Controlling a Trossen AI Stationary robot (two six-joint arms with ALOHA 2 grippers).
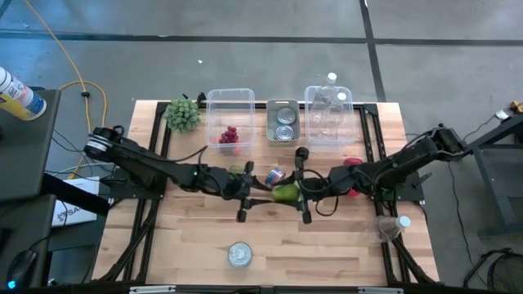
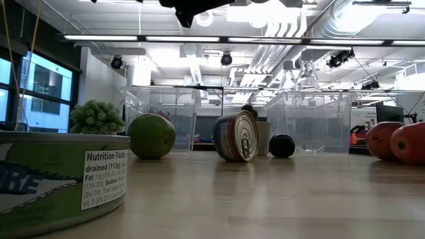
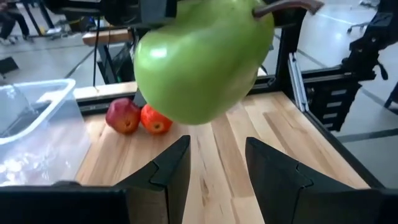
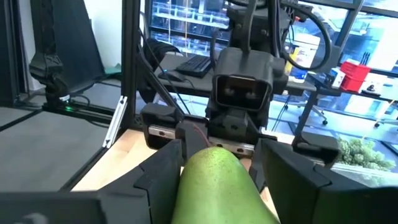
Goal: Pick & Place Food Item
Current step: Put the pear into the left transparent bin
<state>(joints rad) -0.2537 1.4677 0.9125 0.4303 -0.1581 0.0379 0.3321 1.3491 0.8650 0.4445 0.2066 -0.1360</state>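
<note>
From above, the green pear (image 1: 285,193) shows plainly between my arms, held up above mid-surface (image 1: 327,245). The right end effector (image 4: 217,163) grasps its smooth body; the left end effector (image 3: 217,163) sits released just short of it. Pale wood planks; clear plastic bins (image 1: 230,114) behind

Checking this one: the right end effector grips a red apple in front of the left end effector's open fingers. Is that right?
Not quite. The right end effector grips a green pear, not a red apple, in front of the left end effector's open fingers. The right wrist view shows the pear between its fingers, and the left wrist view shows its green skin and stem.
</note>
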